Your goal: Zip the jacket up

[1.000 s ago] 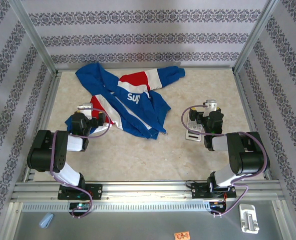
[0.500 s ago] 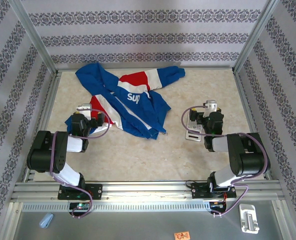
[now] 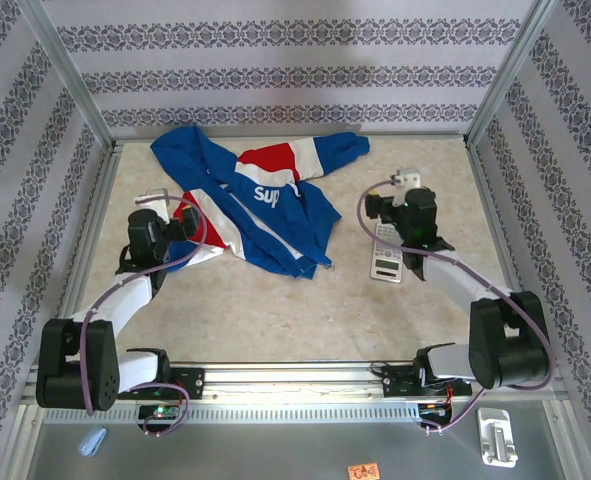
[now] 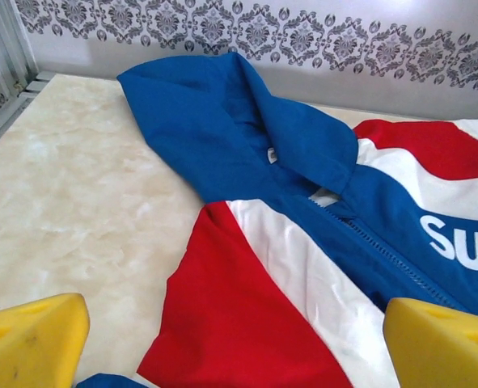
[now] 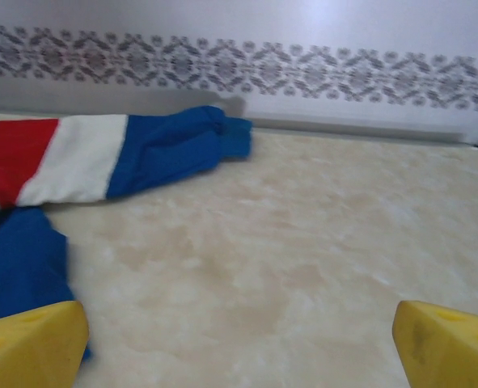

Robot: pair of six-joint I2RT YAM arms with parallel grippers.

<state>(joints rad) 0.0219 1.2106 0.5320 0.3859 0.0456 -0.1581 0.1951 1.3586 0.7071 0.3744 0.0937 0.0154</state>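
While the jacket (image 3: 250,205) lies crumpled across the back-left part of the marble-patterned tabletop (image 3: 275,310), 2 robot arms reach out from the near edge. Seen from above, its blue hood points toward the back-left corner, 1 red, white and blue sleeve stretches along the back toward the right, and white lettering shows on the chest. The left gripper (image 3: 187,224) sits at the jacket's near-left edge, over a red and white panel, with its jaws spread wide. In the left wrist view its yellow fingertips (image 4: 30,335) stand at opposite bottom corners of the picture with red and white fabric between them and nothing clamped, though whether they touch the cloth cannot be told. That same view shows the hood (image 4: 222,121) bunched up and a line of zipper teeth (image 4: 384,259) running beside the lettering. The right gripper (image 3: 401,186) is to the right of the jacket, apart from it, also spread wide and holding nothing. Its wrist view looks across bare tabletop toward the blue sleeve cuff (image 5: 222,133) near the patterned back wall (image 5: 303,69). A white calculator (image 3: 387,258) lies on the table under the right arm.
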